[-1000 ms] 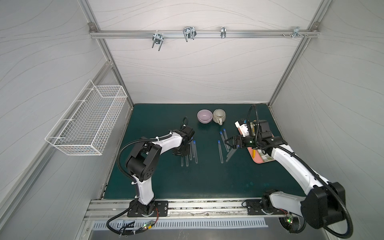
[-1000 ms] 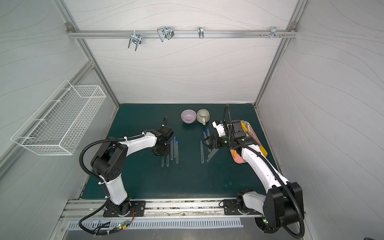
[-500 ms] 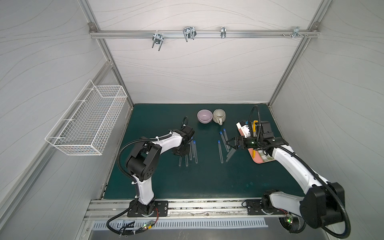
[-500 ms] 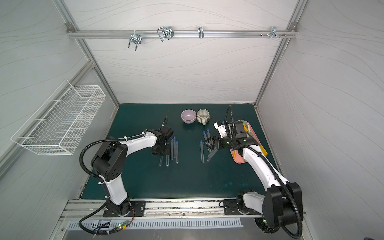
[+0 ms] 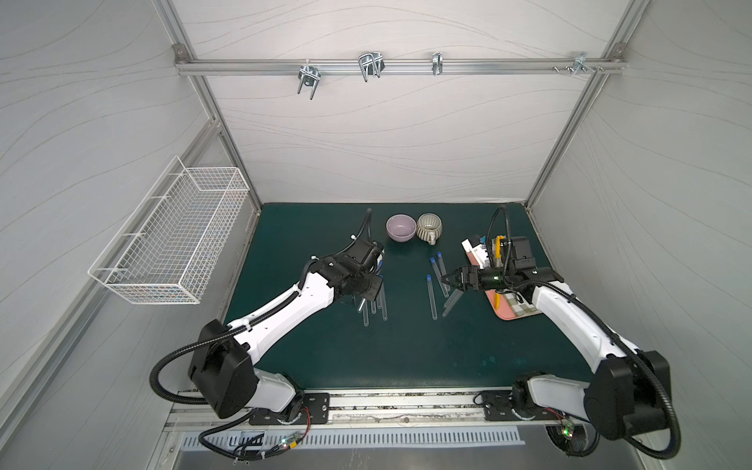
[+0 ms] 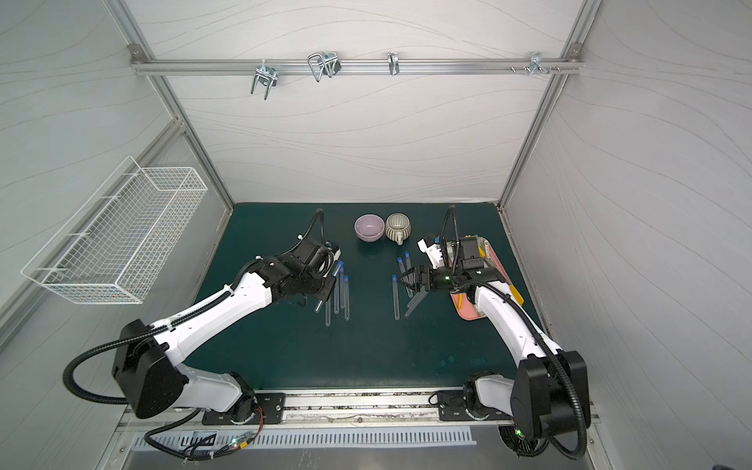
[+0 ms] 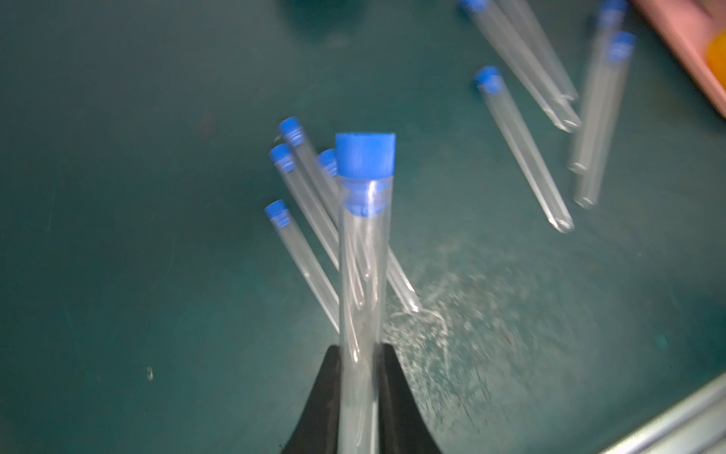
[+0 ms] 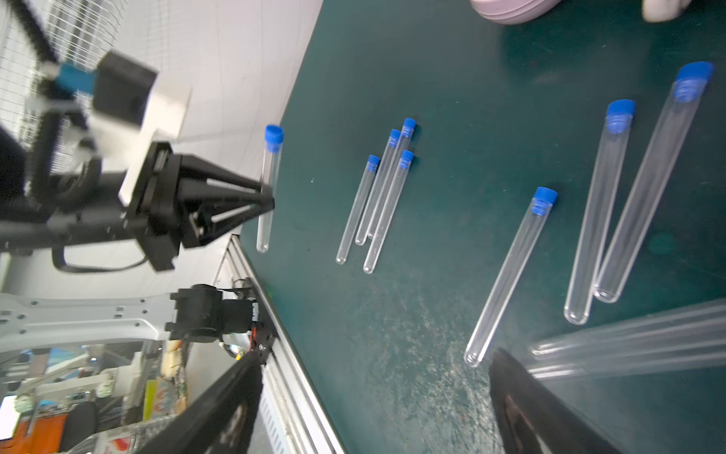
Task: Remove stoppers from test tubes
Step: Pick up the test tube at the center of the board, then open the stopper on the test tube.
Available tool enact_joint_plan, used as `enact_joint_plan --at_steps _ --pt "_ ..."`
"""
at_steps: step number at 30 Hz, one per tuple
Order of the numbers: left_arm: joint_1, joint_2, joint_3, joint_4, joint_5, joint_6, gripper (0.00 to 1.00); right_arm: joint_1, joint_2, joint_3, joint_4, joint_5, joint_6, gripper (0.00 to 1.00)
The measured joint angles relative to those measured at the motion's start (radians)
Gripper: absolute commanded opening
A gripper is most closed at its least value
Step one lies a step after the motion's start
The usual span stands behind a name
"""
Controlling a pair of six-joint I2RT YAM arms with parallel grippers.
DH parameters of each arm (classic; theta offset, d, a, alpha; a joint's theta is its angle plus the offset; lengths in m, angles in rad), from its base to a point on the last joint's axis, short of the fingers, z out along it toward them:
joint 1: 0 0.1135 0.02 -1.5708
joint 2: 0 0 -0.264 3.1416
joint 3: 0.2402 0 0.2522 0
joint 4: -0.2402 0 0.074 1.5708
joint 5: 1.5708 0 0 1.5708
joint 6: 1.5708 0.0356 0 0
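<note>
Distance between the blue stopper (image 7: 366, 153) and the right gripper (image 5: 449, 283) is being judged as what the coming pull turns on. In both top views the two are well apart, with bare green mat (image 5: 407, 350) between them.

One test tube (image 7: 360, 275) is being clamped by the left gripper (image 7: 359, 353), its jaws pressed together on the glass, and is being held clear of the mat. In the right wrist view the grip is being taken past the tube's middle, toward the rounded end. The long axis is being carried crosswise to the fingers, so the stoppered end is being left free.

From the right gripper, that end lies toward the left arm's side of the mat. Several loose tubes (image 8: 377, 196), all stoppered, are lying on the mat between the two.

The right gripper's jaws are being held wide apart with nothing between them, above the right-hand tubes (image 8: 510, 275). Blurred tubes are showing just beside one finger (image 8: 530, 405); whether they are being touched cannot be told.
</note>
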Motion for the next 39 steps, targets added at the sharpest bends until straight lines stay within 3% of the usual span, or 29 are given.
enact_joint_plan --at_steps 6,16,34,39 --pt "-0.040 -0.094 -0.095 0.020 0.095 0.076 0.03 0.044 0.042 0.003 0.071 -0.080 0.056 0.82" --pt "-0.057 -0.095 -0.109 0.047 0.261 0.125 0.00 0.175 0.162 0.032 0.151 -0.196 0.086 0.75" --pt "-0.080 -0.093 -0.123 0.048 0.293 0.141 0.00 0.283 0.271 0.103 0.168 -0.218 0.056 0.61" --pt "-0.089 -0.092 -0.125 0.048 0.293 0.145 0.00 0.315 0.274 0.119 0.169 -0.218 0.048 0.52"
